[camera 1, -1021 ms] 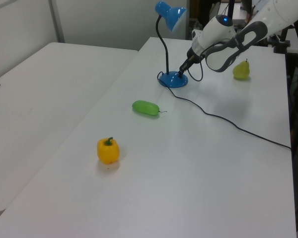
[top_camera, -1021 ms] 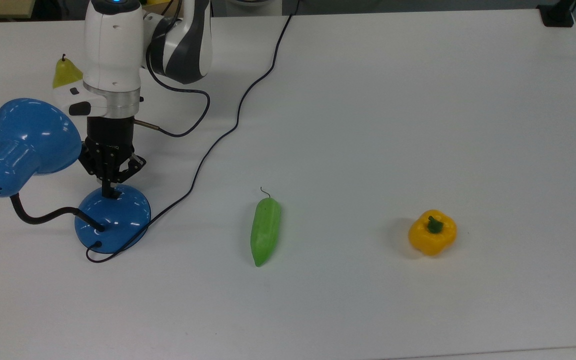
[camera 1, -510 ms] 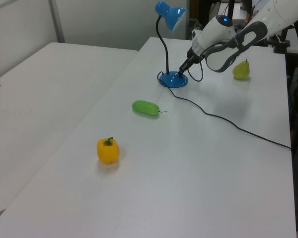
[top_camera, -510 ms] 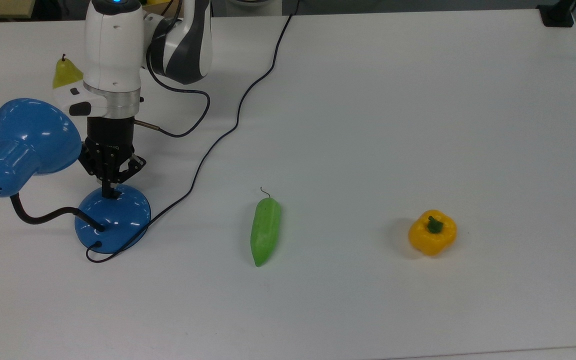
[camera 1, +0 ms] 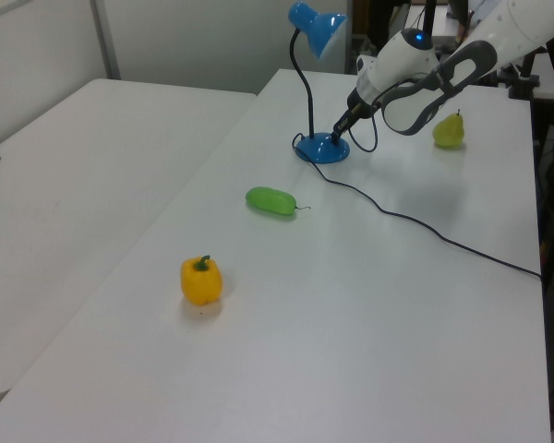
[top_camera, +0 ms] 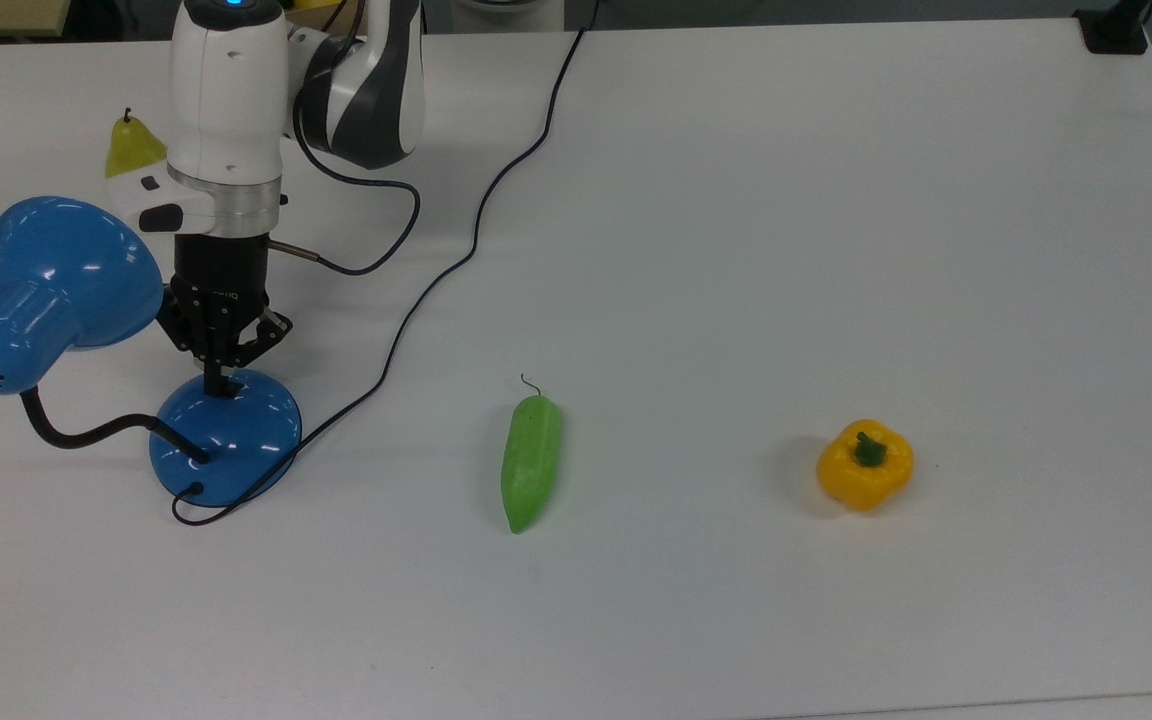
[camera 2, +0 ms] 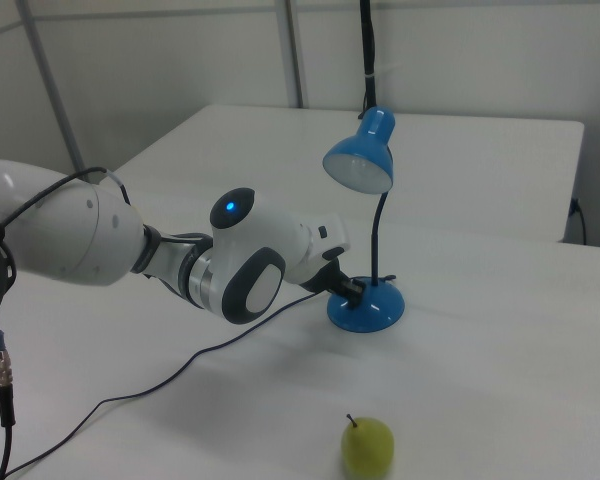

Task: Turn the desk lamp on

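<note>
White tabletop [top_camera: 736, 250]: near its corner the glossy, stiff desk lamp [top_camera: 226, 435] needs a switch press; gripper [top_camera: 221, 385] fingers narrow, touching the base.

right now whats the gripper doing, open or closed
Gripper: closed, holding nothing, its tip pressed down on the base of the desk lamp.

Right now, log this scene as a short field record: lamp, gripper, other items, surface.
lamp: blue desk lamp, base on the table, shade unlit in the right view
gripper: gripper shut, tip on the base's top
cord: black cord trailing across the table
other items: green cucumber; yellow pepper; pear
surface: white table
</note>
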Controlling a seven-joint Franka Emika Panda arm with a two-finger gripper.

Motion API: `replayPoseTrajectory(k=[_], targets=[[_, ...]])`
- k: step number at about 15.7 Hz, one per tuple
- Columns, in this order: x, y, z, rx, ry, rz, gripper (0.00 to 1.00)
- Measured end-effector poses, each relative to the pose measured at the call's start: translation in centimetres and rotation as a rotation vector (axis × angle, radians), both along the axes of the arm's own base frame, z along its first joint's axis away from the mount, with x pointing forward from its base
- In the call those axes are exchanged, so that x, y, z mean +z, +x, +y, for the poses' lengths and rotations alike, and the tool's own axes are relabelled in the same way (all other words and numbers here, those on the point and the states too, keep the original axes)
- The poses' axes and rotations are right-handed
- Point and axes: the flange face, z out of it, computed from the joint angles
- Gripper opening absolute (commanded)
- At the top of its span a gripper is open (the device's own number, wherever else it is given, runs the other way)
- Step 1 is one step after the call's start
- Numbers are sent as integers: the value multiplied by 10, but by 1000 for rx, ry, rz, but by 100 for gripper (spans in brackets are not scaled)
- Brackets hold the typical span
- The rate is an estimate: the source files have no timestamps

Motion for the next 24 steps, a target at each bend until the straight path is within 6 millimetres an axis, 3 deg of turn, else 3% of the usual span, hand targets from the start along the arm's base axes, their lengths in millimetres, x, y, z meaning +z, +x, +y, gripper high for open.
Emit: replayPoseTrajectory(k=[16, 20, 24], targets=[[-1, 0, 2, 13, -10, 2, 2], [1, -9, 21, 35, -1, 13, 4], [17, -27, 33, 42, 15, 32, 8]])
